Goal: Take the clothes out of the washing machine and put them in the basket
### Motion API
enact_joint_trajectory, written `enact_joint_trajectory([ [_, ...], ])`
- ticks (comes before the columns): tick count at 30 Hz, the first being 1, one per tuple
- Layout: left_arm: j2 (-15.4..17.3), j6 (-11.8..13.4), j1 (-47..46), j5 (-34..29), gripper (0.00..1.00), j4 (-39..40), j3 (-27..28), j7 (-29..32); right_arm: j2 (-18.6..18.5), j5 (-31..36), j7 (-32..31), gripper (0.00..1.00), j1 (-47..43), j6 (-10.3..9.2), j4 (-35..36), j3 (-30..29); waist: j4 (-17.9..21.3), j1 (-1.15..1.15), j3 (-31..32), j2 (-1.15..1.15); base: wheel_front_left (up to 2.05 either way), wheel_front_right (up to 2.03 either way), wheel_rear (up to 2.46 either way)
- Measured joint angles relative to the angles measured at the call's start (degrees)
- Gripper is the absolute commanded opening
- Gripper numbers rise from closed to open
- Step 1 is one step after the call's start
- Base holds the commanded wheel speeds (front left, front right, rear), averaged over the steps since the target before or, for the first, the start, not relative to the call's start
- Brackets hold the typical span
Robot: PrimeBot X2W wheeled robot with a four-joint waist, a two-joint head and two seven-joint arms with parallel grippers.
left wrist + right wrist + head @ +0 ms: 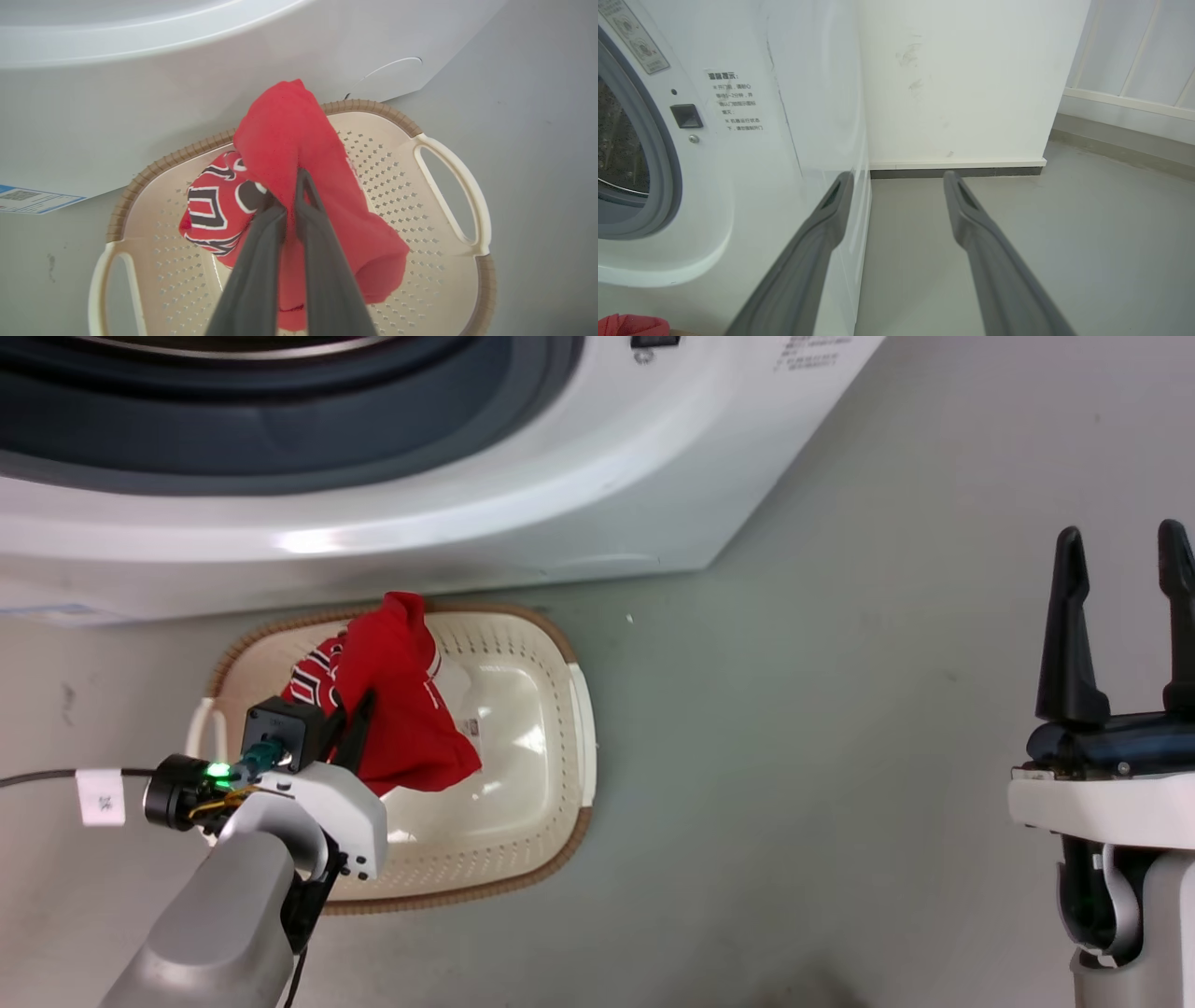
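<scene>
The left gripper (pixel 290 198) was pinched tight on the red clothes (pixel 285 135), which hung bunched over the cream basket (pixel 373 109). The basket sat on the grey floor (pixel 794 756), just in front of the washing machine (pixel 187 93). The right gripper (pixel 1125 569) stood well apart, its 2 fingers spread.

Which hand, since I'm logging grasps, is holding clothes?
The left hand: it is shut on the red clothes over the basket. The right hand stands open, gripping nothing.
</scene>
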State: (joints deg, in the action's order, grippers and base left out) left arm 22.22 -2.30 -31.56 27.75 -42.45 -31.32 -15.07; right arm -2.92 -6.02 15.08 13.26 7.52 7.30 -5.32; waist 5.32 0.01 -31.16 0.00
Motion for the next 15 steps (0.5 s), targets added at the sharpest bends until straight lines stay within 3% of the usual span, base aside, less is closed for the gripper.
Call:
enact_joint_trajectory([
  [9,-2.3,-2.3,-7.8,-2.5,0.00,-13.4,-0.9,0.0,0.0,-0.5,0.0,1.00,1.5,0.00,1.9,0.9,3.0,0.00,-8.5,0.00,0.00,0.00,0.00],
  [15,-3.7,-2.8,-11.6,-2.9,0.00,-18.3,-0.4,0.0,0.0,-0.7,0.0,1.00,1.8,0.00,2.5,0.3,4.1,0.00,-12.4,0.00,0.00,0.00,0.00],
])
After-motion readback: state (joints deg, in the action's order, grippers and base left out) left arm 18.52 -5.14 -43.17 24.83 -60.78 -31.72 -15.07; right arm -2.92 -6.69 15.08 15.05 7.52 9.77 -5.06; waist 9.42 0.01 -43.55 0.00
